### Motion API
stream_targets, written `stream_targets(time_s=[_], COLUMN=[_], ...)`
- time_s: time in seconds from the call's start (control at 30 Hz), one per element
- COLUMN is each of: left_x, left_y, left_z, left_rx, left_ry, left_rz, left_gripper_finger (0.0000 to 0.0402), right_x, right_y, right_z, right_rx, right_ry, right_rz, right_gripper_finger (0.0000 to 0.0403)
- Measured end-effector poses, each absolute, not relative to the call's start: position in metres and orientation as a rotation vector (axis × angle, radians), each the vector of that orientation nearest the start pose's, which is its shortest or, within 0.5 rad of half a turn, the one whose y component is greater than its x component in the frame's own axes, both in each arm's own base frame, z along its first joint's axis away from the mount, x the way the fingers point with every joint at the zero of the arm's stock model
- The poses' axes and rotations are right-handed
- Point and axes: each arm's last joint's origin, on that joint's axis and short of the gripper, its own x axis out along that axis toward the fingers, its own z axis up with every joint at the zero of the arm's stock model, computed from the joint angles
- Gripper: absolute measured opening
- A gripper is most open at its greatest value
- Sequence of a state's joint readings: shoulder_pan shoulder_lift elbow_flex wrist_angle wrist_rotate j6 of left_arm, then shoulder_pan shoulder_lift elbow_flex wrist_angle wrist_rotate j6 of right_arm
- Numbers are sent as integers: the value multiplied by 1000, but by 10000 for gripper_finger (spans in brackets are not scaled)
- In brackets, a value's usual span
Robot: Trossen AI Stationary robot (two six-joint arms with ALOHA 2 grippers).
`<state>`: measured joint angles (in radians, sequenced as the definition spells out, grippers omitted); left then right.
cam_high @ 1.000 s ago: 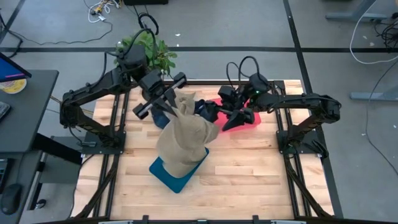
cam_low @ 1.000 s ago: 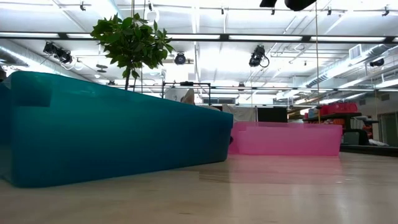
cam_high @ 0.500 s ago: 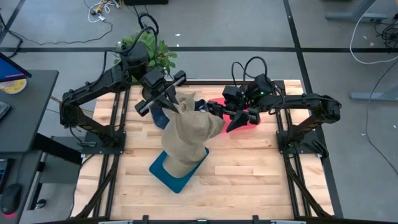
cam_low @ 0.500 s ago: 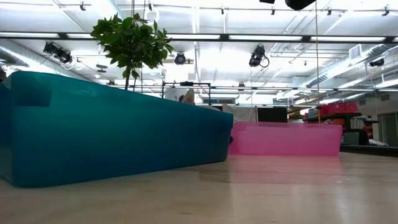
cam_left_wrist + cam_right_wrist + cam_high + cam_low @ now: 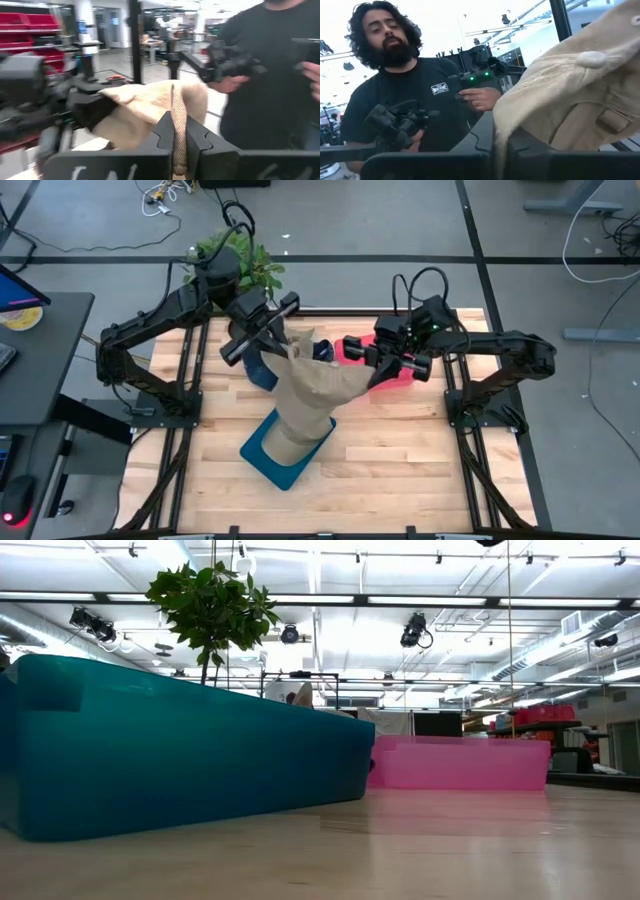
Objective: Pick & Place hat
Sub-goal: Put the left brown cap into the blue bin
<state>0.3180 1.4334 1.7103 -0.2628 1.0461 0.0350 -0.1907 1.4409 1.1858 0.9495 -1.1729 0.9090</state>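
Note:
A beige cloth hat hangs in the air between my two grippers, above the teal bin. Its top button and back strap show in the right wrist view. My left gripper is shut on its far left edge. My right gripper is shut on its right edge, in front of the pink bin. The low view shows the teal bin, pink bin and plant, neither hat nor grippers. My left gripper pinches a narrow folded edge of the hat between its two fingers, coming level from the far left. The cloth hangs below it, lifted clear. My right gripper pinches the hat's opposite edge between its two fingers, coming from the table's right. The cloth spans across to the left gripper.
A dark blue object lies on the table beneath the left gripper. A potted plant stands at the far left edge. A person in a black shirt stands at the table's front side holding controller grips. Bare wood lies near the front edge.
My right gripper has shut on the hat's right edge and drawn it a little toward the table's right. The hat, which hung in a bunch from the left gripper, is now spread out between both grippers.

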Motion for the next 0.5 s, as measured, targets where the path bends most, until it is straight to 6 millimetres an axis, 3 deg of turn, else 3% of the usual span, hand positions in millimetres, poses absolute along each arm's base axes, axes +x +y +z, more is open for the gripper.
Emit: stream_targets(time_s=[0.27,0.5], left_x=[283,279], left_y=[72,80], left_z=[491,492], left_rx=[-91,-199], left_ry=[12,34], left_rz=[-483,-459], left_gripper_finger=[78,186], right_x=[303,303], right_y=[-33,-35], right_z=[405,404], right_rx=[387,386], right_ry=[-31,-29], right_rz=[1062,1053], right_gripper_finger=[3,2])
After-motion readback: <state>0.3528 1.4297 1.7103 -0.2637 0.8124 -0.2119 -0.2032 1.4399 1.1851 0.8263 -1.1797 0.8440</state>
